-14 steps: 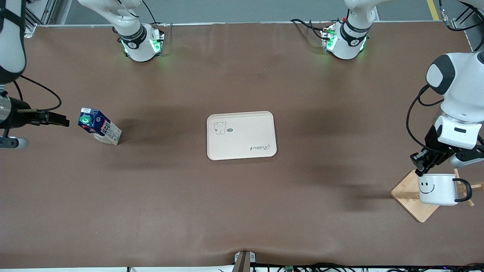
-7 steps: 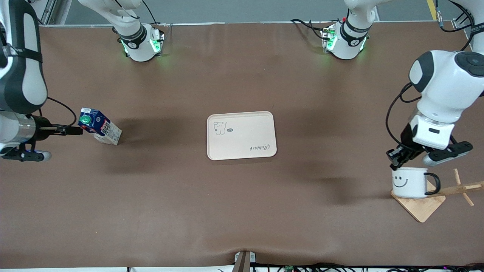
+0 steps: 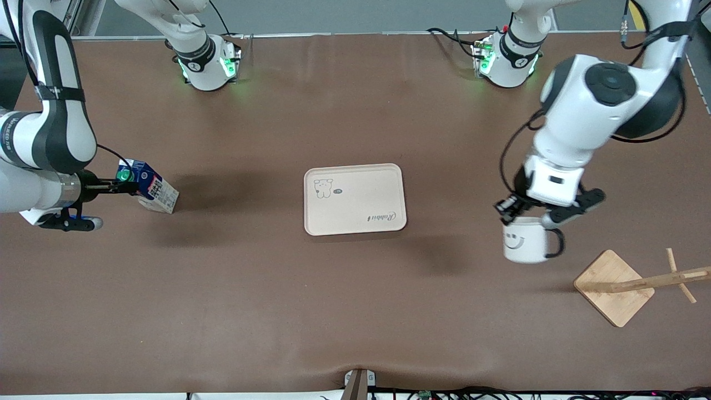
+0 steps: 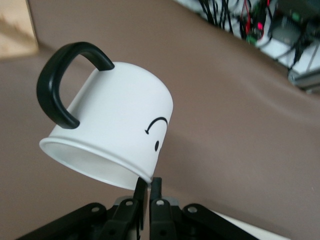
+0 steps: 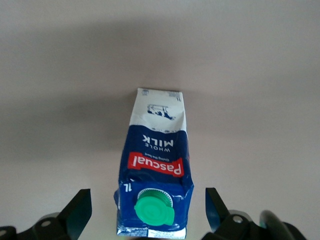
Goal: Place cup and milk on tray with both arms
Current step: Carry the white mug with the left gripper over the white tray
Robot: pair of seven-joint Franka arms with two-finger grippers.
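White cup point(image 3: 525, 246) in shut left jaws

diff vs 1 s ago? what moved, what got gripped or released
The left gripper, shut on the cup by its rim, carried it off the wooden stand toward the tray; it now hangs over bare table between them. The right gripper, open, advanced to the milk, its fingers now on either side of the carton top, not yet closed. Nothing was released. Milk, tray and stand stayed put.

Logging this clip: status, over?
Left pincer shut on cup, airborne. Right pincer open around milk. Tray bare, path unobstructed.
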